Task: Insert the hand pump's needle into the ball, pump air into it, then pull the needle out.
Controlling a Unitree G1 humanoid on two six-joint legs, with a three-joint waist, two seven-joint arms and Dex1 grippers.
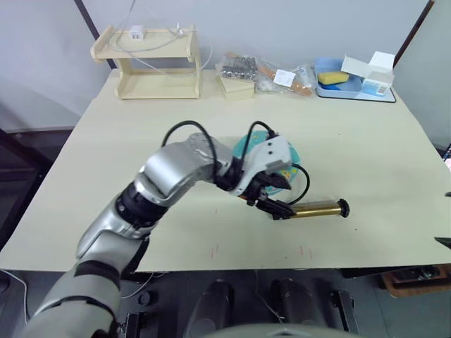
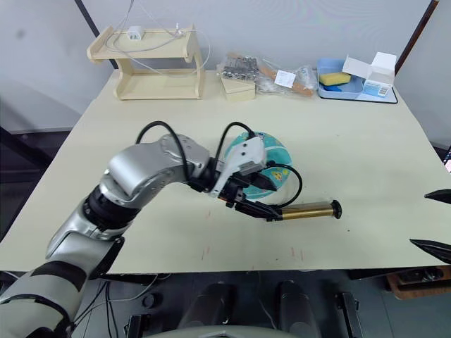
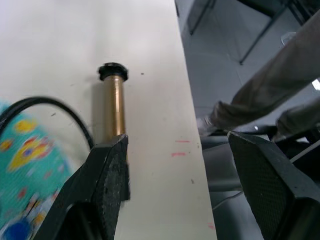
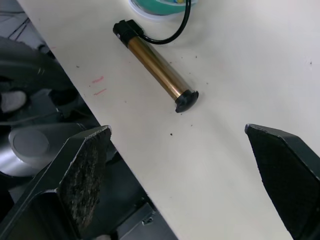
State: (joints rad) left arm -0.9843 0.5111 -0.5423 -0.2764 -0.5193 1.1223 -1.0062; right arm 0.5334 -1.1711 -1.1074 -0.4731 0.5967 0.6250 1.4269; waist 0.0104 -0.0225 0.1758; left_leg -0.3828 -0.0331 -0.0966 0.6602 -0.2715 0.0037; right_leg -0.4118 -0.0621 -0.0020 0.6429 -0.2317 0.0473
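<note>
The teal ball [image 2: 276,156] with cartoon prints sits mid-table, mostly covered by my left wrist. The brass hand pump [image 1: 317,208] lies flat on the table just in front and to the right of the ball. Its thin black hose [image 1: 304,184] loops back toward the ball. The needle is hidden. My left gripper [image 1: 273,207] is open, well above the pump's near end. At the table's right edge my right gripper [image 2: 438,220] is open and holds nothing. The right wrist view has the pump [image 4: 157,67] lying beyond the fingers.
A wooden shelf [image 1: 151,67] with cables stands at the back left. A small wooden box [image 1: 236,86], plastic bags [image 1: 271,70] and a blue tray [image 1: 350,86] with a sponge and white boxes line the back. The pump lies close to the table's front edge [image 1: 282,267].
</note>
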